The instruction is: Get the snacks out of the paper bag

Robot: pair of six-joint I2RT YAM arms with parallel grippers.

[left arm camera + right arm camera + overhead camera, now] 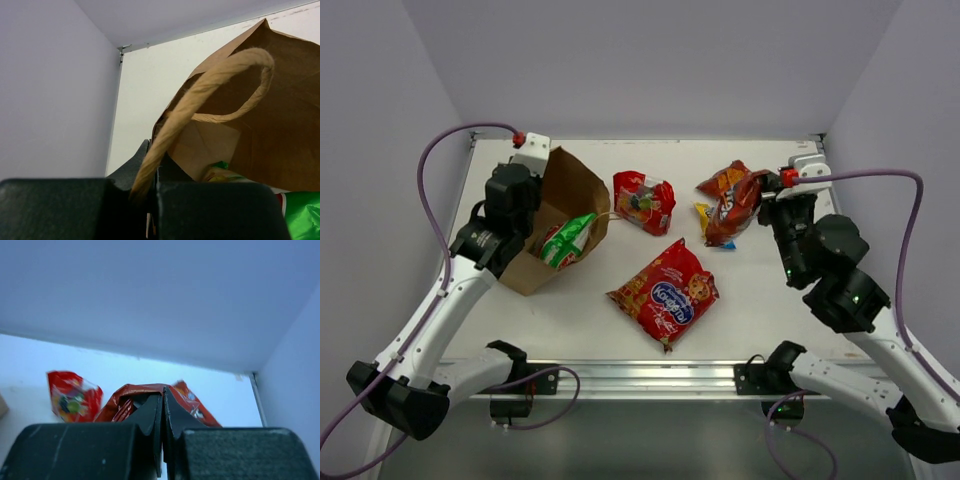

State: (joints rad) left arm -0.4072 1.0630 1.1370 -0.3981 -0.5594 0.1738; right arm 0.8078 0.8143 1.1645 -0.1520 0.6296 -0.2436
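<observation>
The brown paper bag (565, 190) lies tilted at the left with its mouth facing right. A green-and-white snack packet (567, 240) sticks out of the mouth and also shows in the left wrist view (300, 215). My left gripper (532, 215) (157, 160) is shut on the bag's rim at the twisted handle (220, 82). My right gripper (758, 190) (162, 399) is shut on a dark red packet (732, 215) (122, 396) at the back right. The largest red packet with the blue logo (665, 293) lies in the middle.
A red packet (643, 200) (72, 396) lies behind the middle. An orange packet (723, 180) (197, 402) and a small yellow-and-blue one (702, 212) lie beside the held packet. Grey walls stand close on the left, back and right.
</observation>
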